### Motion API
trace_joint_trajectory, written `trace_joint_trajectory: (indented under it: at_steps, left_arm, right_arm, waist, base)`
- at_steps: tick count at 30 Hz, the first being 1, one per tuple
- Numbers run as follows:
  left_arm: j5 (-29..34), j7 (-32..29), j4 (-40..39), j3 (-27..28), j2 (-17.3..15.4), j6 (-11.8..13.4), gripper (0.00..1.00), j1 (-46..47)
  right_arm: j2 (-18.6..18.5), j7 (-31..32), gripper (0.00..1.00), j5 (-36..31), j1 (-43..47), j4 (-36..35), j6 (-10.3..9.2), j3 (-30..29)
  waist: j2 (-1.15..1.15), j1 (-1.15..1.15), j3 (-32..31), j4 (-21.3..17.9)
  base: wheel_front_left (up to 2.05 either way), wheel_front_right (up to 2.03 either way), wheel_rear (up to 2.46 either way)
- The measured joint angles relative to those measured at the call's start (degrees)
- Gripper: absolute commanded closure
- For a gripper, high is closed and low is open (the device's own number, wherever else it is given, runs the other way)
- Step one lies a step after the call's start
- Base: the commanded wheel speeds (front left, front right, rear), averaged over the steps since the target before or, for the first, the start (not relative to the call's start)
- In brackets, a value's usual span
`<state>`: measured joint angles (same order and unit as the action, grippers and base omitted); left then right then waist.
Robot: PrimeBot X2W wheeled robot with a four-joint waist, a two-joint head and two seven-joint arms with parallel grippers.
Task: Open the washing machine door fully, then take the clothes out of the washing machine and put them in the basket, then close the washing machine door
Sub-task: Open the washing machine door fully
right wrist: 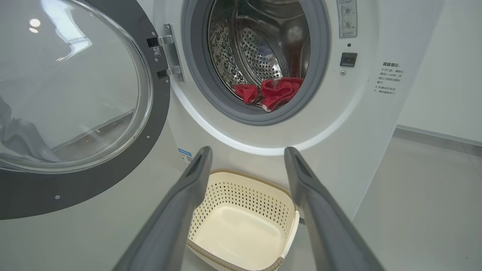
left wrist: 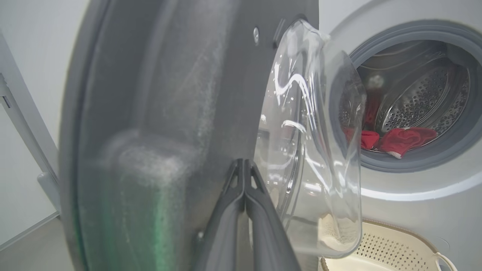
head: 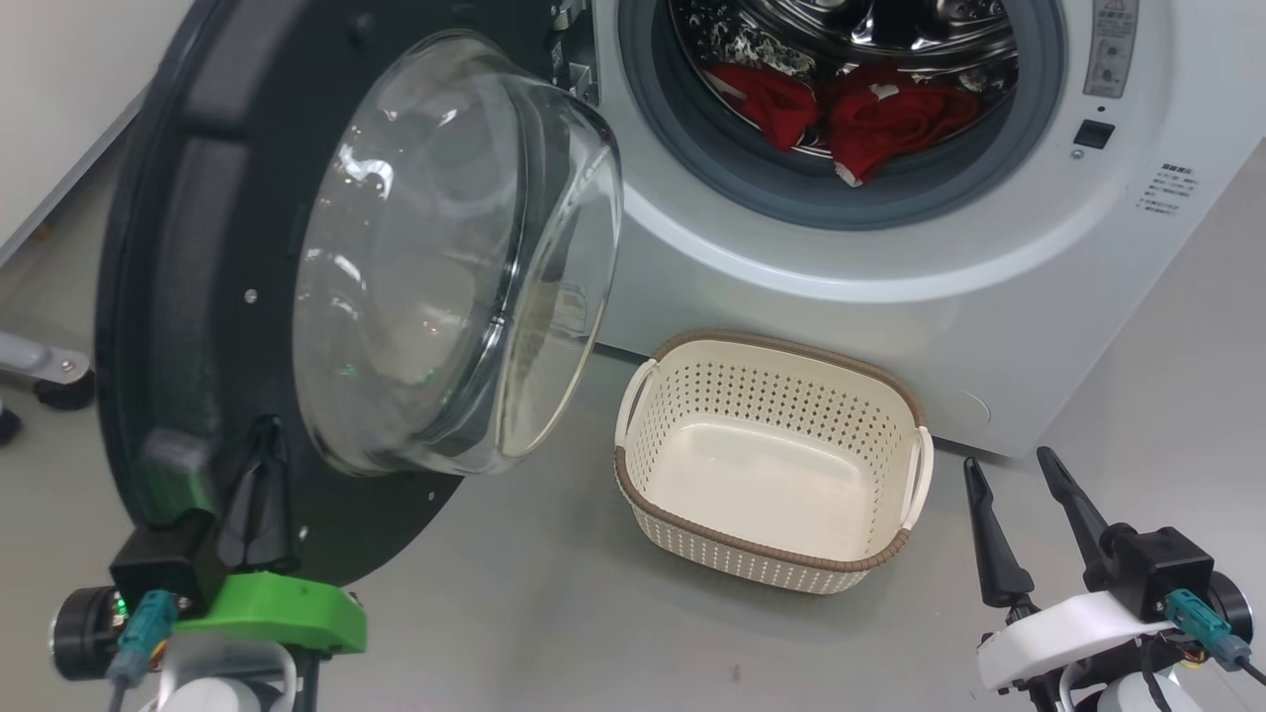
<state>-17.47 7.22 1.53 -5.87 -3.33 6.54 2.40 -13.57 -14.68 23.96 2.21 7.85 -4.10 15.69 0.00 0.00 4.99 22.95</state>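
Note:
The white washing machine (head: pixel 890 316) stands with its round black door (head: pixel 168 297) swung out to the left, glass bowl facing me. Red clothes (head: pixel 870 114) lie low in the steel drum, also seen as the clothes (right wrist: pixel 275 92) in the right wrist view. An empty cream basket (head: pixel 752 386) sits on the floor before the machine. My left gripper (head: pixel 259 475) is shut, its tips against the door's inner face near the lower rim; the left gripper (left wrist: pixel 244 162) has nothing between its fingers. My right gripper (head: pixel 1011 463) hangs open right of the basket, apart from it.
A grey wheeled leg (head: pixel 45 371) stands on the floor behind the door at the far left. The door hinge (right wrist: pixel 169 56) sits on the left of the opening. Grey floor (head: pixel 554 593) stretches between door and basket, and a white wall (right wrist: pixel 444 75) rises right of the machine.

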Motion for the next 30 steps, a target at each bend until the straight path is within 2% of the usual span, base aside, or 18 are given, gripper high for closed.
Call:
trace_joint_trajectory:
  at_steps: [19,30]
  left_arm:
    - [-1.29,0.48,9.39,10.44,-0.98,0.07,1.00,5.48]
    - [-2.38,0.48,14.44,15.58,-3.50,0.22,1.00,9.09]
  right_arm:
    - [-0.78,1.72,0.00,0.00,0.02,-3.00,-0.09,-0.44]
    - [-0.87,2.44,0.00,0.00,0.02,-4.21,-0.09,-0.31]
  waist:
    - [0.00,0.00,1.56,-2.23]
    - [0.00,0.00,2.41,-3.70]
  base:
    - [0.00,0.00,0.00]
    - [0.00,0.00,0.00]
